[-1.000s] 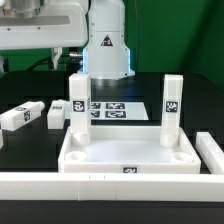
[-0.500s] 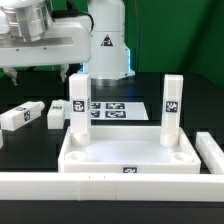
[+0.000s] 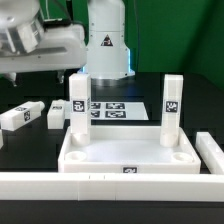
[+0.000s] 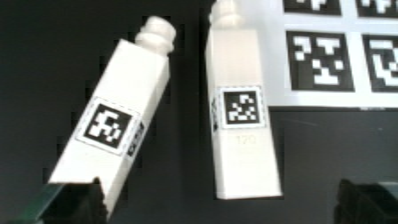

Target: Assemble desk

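The white desk top (image 3: 122, 152) lies near the front, with one leg (image 3: 78, 106) and another leg (image 3: 173, 104) standing upright in its two far corner sockets. Two loose white legs (image 3: 22, 116) (image 3: 55, 113) lie on the black table at the exterior view's left. The arm's hand (image 3: 24, 38) hangs above them. In the wrist view these two legs (image 4: 121, 118) (image 4: 240, 112) lie side by side, tags up. My gripper (image 4: 222, 203) is open above them, its dark fingers (image 4: 71, 205) wide apart and holding nothing.
The marker board (image 3: 110, 110) lies behind the desk top and also shows in the wrist view (image 4: 342, 52). A low white border wall (image 3: 60, 186) runs along the front and up the right side (image 3: 211, 152). The robot base (image 3: 108, 50) stands at the back.
The hand has come down into the exterior view's upper left, then shifted a little lower over the loose legs. The desk parts have not moved.
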`<state>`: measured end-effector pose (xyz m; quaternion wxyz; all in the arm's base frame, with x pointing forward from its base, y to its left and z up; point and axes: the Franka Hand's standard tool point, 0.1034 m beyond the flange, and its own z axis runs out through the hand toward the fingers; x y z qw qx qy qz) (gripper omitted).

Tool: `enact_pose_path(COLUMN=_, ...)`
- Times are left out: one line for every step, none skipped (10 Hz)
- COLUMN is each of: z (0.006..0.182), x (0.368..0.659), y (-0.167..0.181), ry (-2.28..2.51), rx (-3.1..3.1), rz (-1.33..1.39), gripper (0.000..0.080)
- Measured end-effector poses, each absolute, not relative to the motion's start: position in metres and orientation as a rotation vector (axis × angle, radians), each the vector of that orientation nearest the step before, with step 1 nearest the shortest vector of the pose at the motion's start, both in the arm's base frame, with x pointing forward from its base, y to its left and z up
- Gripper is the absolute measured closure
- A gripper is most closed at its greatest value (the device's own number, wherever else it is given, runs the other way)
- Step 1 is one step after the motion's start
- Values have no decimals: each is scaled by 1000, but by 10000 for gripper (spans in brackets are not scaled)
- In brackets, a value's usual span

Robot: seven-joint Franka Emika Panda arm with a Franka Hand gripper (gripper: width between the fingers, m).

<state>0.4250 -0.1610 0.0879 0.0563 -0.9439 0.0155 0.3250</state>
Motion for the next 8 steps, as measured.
enact_pose_path(z=88, x=420, y=-162, ry=64, rx=-2795, rz=1124, gripper=150)
enact_pose_path(z=84, x=422, y=-161, ry=60, rx=-2757, rz=1214, gripper=150)
enact_pose_path(z=84, x=419, y=-159, ry=60, rx=-2715, rz=1288, gripper=150)
enact_pose_path(z=81, x=416, y=-159, ry=64, rx=-2662, rz=1370, gripper=150)
enact_pose_path(z=77, x=414, y=-168, ry=63, rx=-2651, rz=1365, gripper=150)
enact_pose_path(z=77, x=411, y=-176, ry=74, rx=-2644, rz=1361, gripper=150)
enact_pose_path(z=76, x=408, y=-181, ry=89, rx=-2637, rz=1360, gripper=150)
enact_pose_path(z=75, x=405, y=-182, ry=117, rx=-2634, rz=1370, gripper=150)
